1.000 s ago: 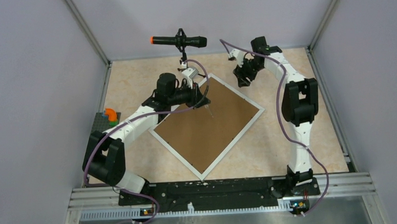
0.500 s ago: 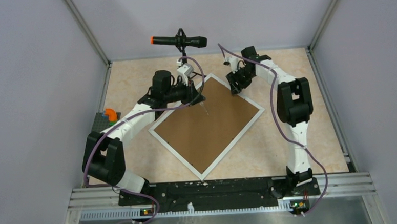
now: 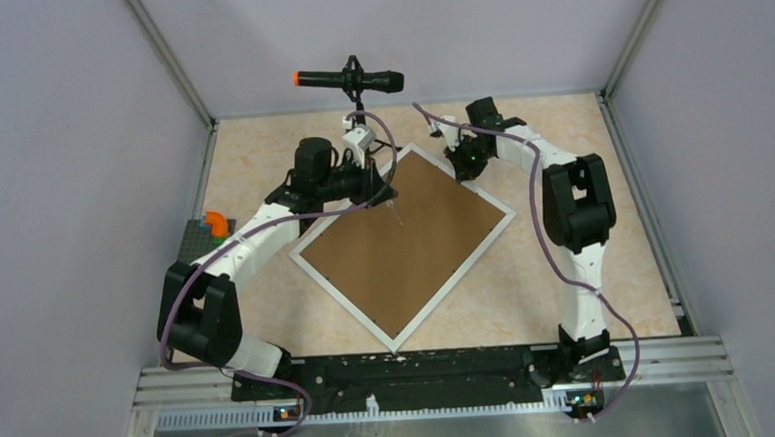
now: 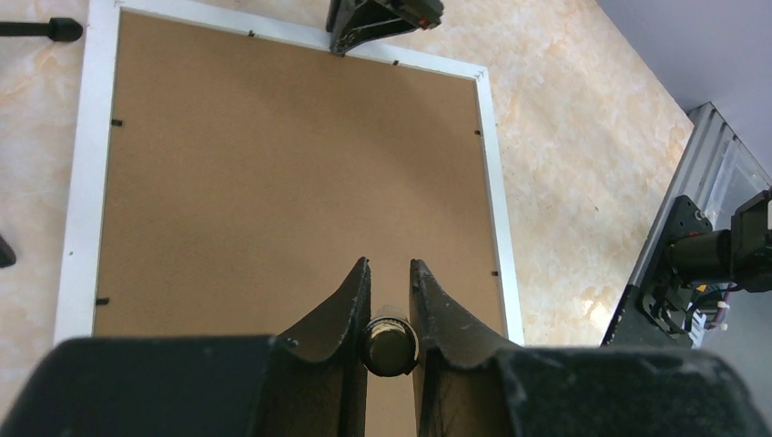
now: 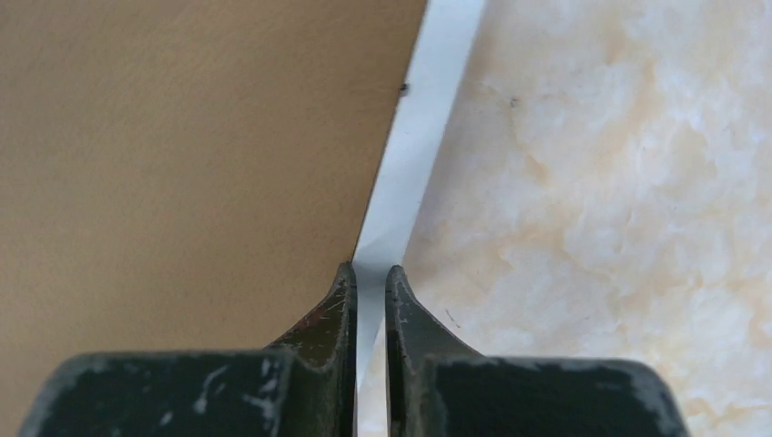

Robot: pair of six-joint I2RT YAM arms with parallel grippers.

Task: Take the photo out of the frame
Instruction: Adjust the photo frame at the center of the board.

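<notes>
I see a beige marbled worktop boxed in by plain grey walls, with a metal rail along the bottom edge where both arms are bolted.

At the far left edge sits a small pile of coloured blocks. The left arm reaches up and to the right from lower left. Its end effector hangs over the upper part of the brown backing board, fingers drawn nearly together and gripping a small dark object.

The frame lies in the centre, turned like a diamond, back side up. The photo is hidden beneath the board. Small black clips dot the board's edge.

A black microphone on a stand stands just beyond the frame's top corner.

The right arm arches up and bends back left. Its end effector sits at the frame's upper-right border, fingers clenched to a thin slit over the white strip.
</notes>
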